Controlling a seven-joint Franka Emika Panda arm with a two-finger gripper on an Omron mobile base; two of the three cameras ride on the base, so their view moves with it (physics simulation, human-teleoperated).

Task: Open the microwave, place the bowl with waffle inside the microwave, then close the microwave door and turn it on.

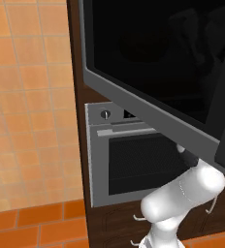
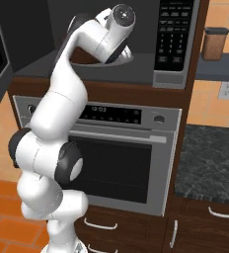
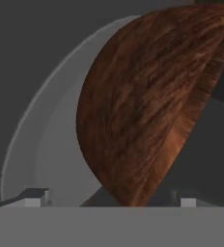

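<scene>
Reaching into the open microwave [image 2: 151, 44], the gripper [image 3: 109, 202] has fingertips [image 3: 36, 197] spread apart around one brown wooden bowl [image 3: 152, 106] (contact unclear) on the grey turntable [image 3: 41, 144]; one microwave door [image 1: 153, 63] swung wide.

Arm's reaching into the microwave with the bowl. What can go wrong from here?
1. The wooden bowl sits tilted right at the tool, over the grey turntable; if it's let go at that angle, it may tip or roll.
2. The microwave door hangs wide open beside the arm; a broad retreat may strike it.
3. The wrist is in the cavity mouth of the microwave, so pulling back may clip the frame.
</scene>
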